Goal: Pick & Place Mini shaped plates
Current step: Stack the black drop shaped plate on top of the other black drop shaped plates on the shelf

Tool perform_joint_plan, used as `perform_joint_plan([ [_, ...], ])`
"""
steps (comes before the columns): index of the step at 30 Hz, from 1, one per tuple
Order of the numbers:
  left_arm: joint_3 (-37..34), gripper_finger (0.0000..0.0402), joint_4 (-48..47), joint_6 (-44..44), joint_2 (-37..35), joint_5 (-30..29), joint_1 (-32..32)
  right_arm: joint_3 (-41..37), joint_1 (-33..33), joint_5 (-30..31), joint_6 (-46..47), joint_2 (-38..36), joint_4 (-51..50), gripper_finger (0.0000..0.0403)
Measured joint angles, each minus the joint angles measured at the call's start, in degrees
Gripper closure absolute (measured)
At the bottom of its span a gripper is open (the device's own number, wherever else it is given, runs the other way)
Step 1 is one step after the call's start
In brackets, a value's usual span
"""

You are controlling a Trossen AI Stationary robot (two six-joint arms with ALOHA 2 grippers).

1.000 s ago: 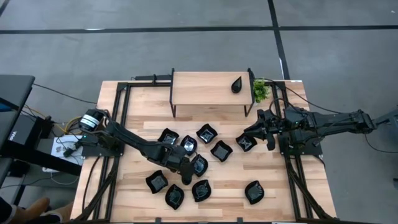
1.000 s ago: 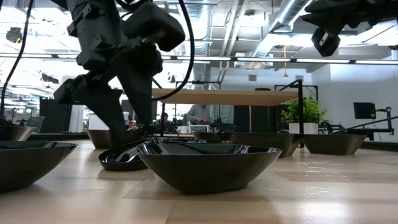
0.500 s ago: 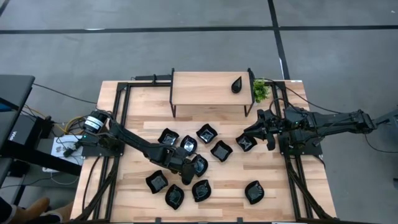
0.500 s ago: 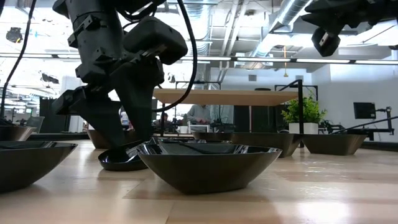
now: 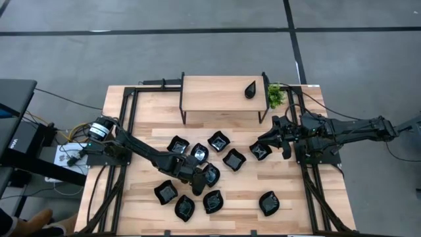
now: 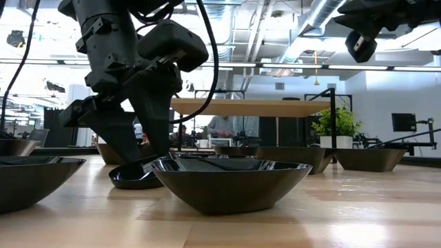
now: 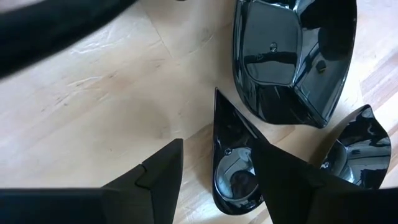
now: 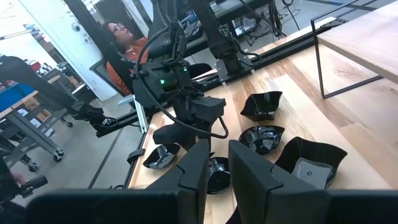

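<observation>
Left gripper is down low among the cluster of mini shaped plates in the middle of the table, fingers about half open. A teardrop plate sits right between those fingers, one finger on bare wood beside it, the other over its far edge. Just beyond the fingertips lies a wavy-edged square plate, and a third plate shows off to the side of the far finger.

Right gripper hangs over the table's right side, a square plate just beside its tips; its fingers stand a narrow gap apart, nothing between them. One teardrop plate sits on the raised shelf, next to the green plant.
</observation>
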Motion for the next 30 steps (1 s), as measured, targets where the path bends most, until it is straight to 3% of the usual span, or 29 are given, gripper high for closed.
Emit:
perform_joint_plan([
  [15, 0.00, 0.0218, -0.46, 0.00, -0.02, 0.02, -0.04, 0.00, 0.00, 0.00, 0.00, 0.00, 0.00, 0.0344],
  [30, -0.02, 0.0336, -0.96, 0.00, -0.02, 0.02, -0.02, 0.00, 0.00, 0.00, 0.44, 0.00, 0.00, 0.0344],
])
